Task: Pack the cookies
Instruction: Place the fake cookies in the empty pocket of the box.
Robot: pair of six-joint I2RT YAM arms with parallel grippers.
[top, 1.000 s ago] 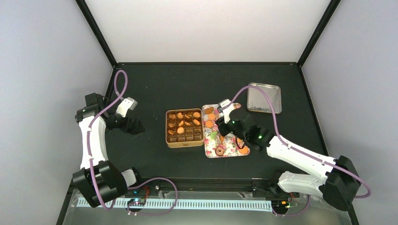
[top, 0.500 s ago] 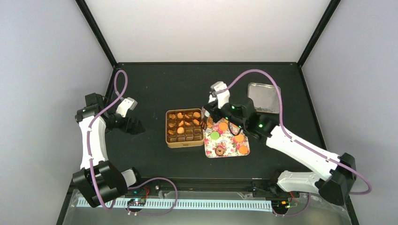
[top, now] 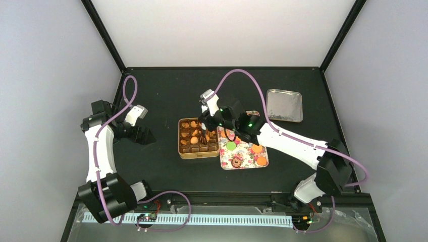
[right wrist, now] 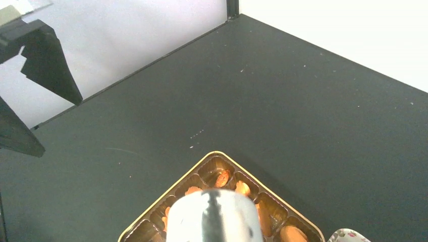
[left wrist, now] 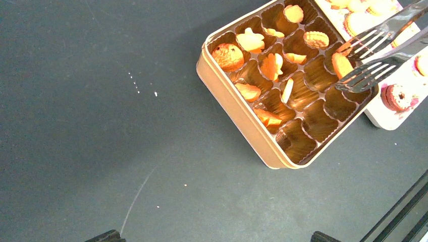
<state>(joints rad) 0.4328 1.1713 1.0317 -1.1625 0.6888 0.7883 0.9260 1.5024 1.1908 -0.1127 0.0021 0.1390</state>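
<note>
Our black surface (top: 166, 91) has walls (top: 50, 75) on three sides; the tin (top: 198, 155) sits centre, off every edge. At 9 o'clock our left pincer (top: 145, 135) gapes empty; right pincer (top: 211, 122) clamps tongs (left wrist: 398, 53) gripping a cookie (left wrist: 342, 64).

Left of the square tin (top: 198, 155) and behind it, the desk (top: 166, 91) lies open. The right pincer (top: 207, 126) and its tongs (left wrist: 371, 73) hang over the tin's right cells, its arm crossing the floral tray (top: 246, 155) just beside that side.
</note>
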